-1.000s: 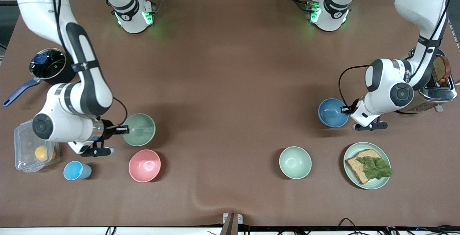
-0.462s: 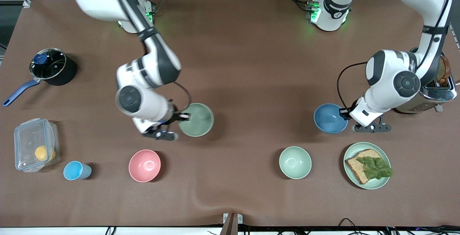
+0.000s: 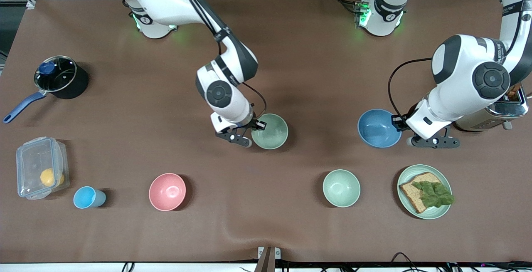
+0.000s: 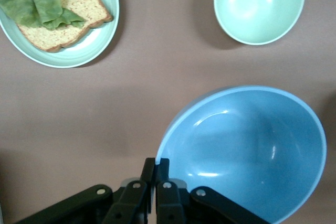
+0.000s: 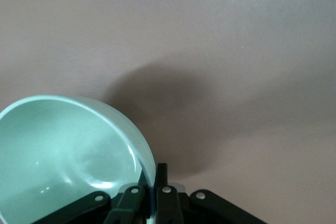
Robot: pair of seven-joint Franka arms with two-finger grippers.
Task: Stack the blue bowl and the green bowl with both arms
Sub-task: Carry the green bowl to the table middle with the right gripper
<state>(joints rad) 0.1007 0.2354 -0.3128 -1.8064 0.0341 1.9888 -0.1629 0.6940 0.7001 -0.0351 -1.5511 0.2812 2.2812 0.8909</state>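
Observation:
My right gripper [image 3: 258, 125] is shut on the rim of the green bowl [image 3: 271, 132] and holds it over the middle of the table; the right wrist view shows the green bowl [image 5: 63, 156] pinched at its rim by the gripper [image 5: 156, 182]. My left gripper [image 3: 400, 124] is shut on the rim of the blue bowl [image 3: 377, 128] and holds it up above the table toward the left arm's end; the left wrist view shows the blue bowl [image 4: 247, 150] gripped at its edge by the gripper [image 4: 157, 167].
A pale mint bowl [image 3: 341, 188] and a mint plate [image 3: 405, 175] with bread and lettuce lie nearer the front camera than the blue bowl. A pink bowl [image 3: 167, 191], light-blue cup [image 3: 88, 197], plastic box [image 3: 39, 173] and pot [image 3: 61, 77] are toward the right arm's end. A toaster [image 3: 501, 110] stands beside the left arm.
My right gripper has carried the green bowl from beside the pink bowl to over the table's middle. My left gripper has lifted the blue bowl, which shifted slightly toward the middle.

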